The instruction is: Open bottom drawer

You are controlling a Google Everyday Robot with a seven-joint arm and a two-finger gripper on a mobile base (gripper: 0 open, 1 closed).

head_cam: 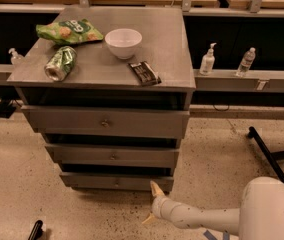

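Observation:
The bottom drawer (pixel 113 182) is the lowest of three grey drawer fronts in the cabinet, with a small round knob (pixel 116 183) at its middle. It sits flush, a dark gap above it. My gripper (pixel 153 203) is low near the floor, just below and in front of the drawer's right corner. Its two pale fingers are spread apart, one fingertip (pixel 156 188) pointing up at the drawer's lower right edge, the other toward the floor. It holds nothing. The white arm (pixel 202 217) reaches in from the lower right.
On the cabinet top (pixel 172 44) lie a green chip bag (pixel 68 32), a green can (pixel 60 63), a white bowl (pixel 123 42) and a dark snack bar (pixel 143 73). A shelf with bottles (pixel 245 61) runs behind. A black stand leg (pixel 266 153) lies on the floor at right.

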